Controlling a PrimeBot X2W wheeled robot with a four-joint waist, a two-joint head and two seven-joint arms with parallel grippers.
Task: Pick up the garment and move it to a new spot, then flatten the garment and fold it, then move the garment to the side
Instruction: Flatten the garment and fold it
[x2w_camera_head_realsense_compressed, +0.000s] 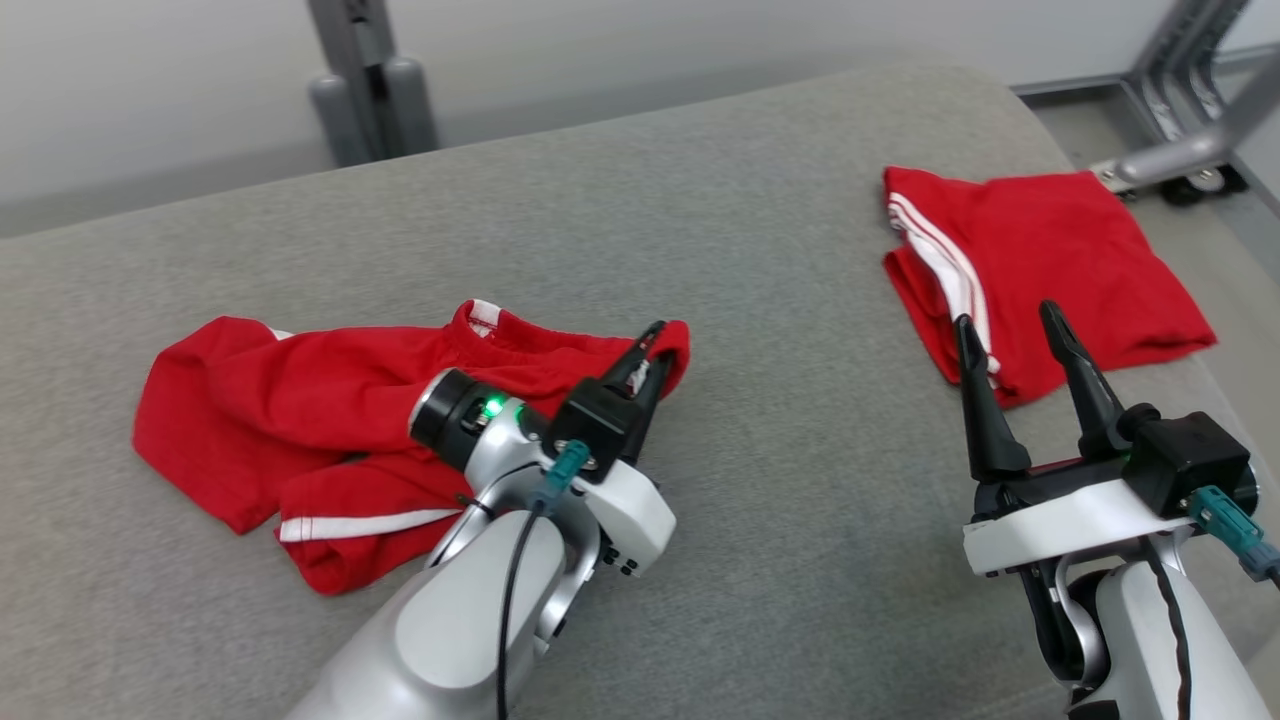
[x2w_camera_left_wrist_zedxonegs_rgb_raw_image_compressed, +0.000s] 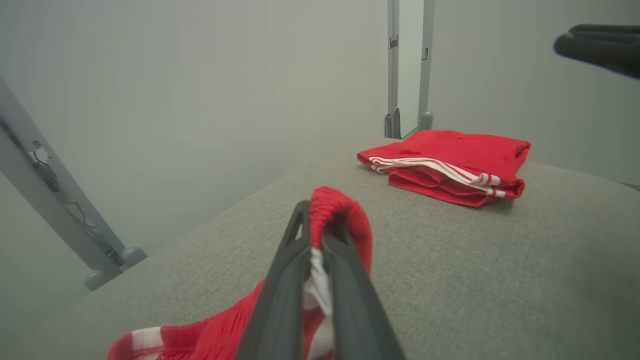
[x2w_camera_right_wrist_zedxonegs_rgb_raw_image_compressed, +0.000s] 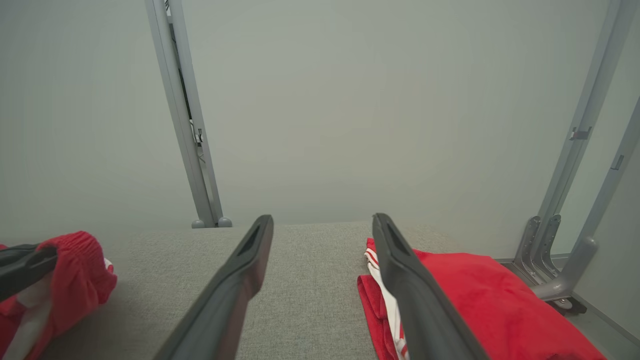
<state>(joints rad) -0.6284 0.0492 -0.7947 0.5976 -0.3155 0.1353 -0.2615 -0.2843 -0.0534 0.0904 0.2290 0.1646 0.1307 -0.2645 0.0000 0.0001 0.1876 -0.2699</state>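
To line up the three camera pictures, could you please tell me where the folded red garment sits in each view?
Head view: the folded red garment, upper right.
Left wrist view: right of centre, far across the cushion.
Right wrist view: lower right, running off the bottom edge.
Shared landmark: the crumpled red garment pinched in the left gripper.

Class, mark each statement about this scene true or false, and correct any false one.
1. The left end effector is shut on the crumpled red garment. True.
2. The folded red garment lies on the robot's right side. True.
3. The right end effector grips the folded red garment. False: it stands open, gripping nothing.
4. Both garments lie on a wooden table. False: they lie on a grey fabric surface.
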